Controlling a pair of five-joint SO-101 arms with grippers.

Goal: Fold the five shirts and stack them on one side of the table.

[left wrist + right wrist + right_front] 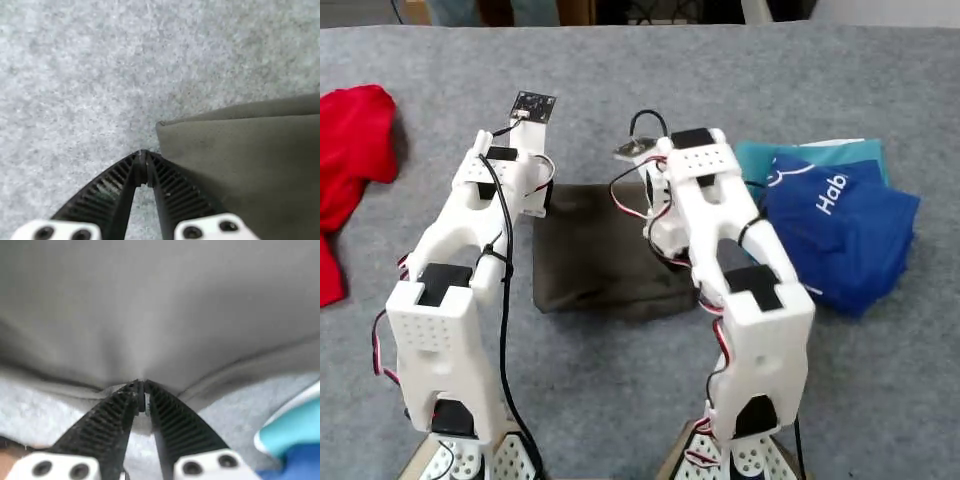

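From the high view, the grey, felt-like desk (620, 90) has bare room beyond the olive shirt (605, 250) up to its far edge, and more between the two arm bases. The olive shirt is folded into a flat rectangle, a little wider than deep, with its long sides running across the desk between the left arm (450, 290) and the right arm (730, 230). A crumpled red shirt (350, 150) lies at the left edge. At the right, a blue shirt (840, 230) rests on a teal shirt (800, 155).

In the left wrist view, the ribbed black left fingers (112, 187) are closed tip to tip on bare desk, empty, just beside the olive shirt's corner.

In the right wrist view, the right fingers (107, 417) are pinched together on the olive shirt's hem, and the smooth cloth puckers toward them.
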